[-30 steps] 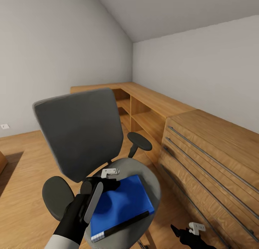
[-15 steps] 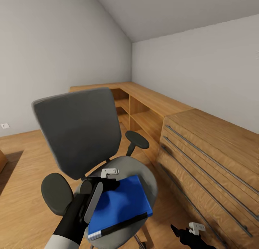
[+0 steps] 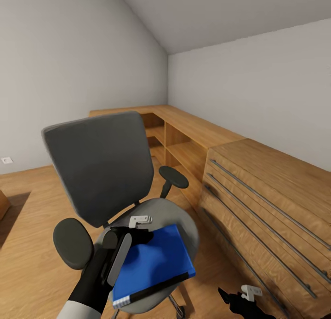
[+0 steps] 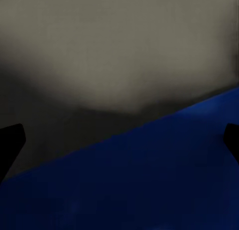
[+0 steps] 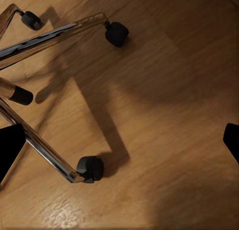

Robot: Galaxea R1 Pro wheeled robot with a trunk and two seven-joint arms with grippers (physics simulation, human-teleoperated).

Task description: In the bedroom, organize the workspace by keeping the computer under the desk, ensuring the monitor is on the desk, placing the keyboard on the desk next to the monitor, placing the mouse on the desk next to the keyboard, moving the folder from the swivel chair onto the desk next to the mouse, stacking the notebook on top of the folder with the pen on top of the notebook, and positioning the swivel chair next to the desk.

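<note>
- Looking along the left gripper [image 4: 119,140] from its wrist camera, I see both dark fingertips [image 4: 11,140] standing far apart at the picture's edges, with the blue folder [image 4: 149,180] spread between them and held.

- And the right gripper [image 3: 241,298]?

- Low beside the chair, over the wooden floor [image 5: 169,105]. Its wrist camera also shows two dark tips [image 5: 10,150] set wide, but released, looking down at the chrome legs and black casters [image 5: 117,33].

- Where is the folder exactly?

- Flat on the grey seat of the swivel chair [image 3: 105,167], covering part of it, one corner reaching past the front edge. The left gripper sits at the folder's edge nearest the chair back and holds it.

- How should it handle?

- My guess: light, thin, fairly stiff, with a smooth cover that could slide between the pads. Lying flat, it offers little to pinch from above. The overhanging corner or the front edge looks like the best hold, one finger above and one below.

- Any risk?

- The chair rolls and swivels, so pressing on it may shift the seat. A hold far from the middle may let the folder droop or twist.

- Anything else nearby?

- A light wooden drawer cabinet [image 3: 271,204] stands just right of the chair, with open shelves [image 3: 184,148] beyond.
</note>
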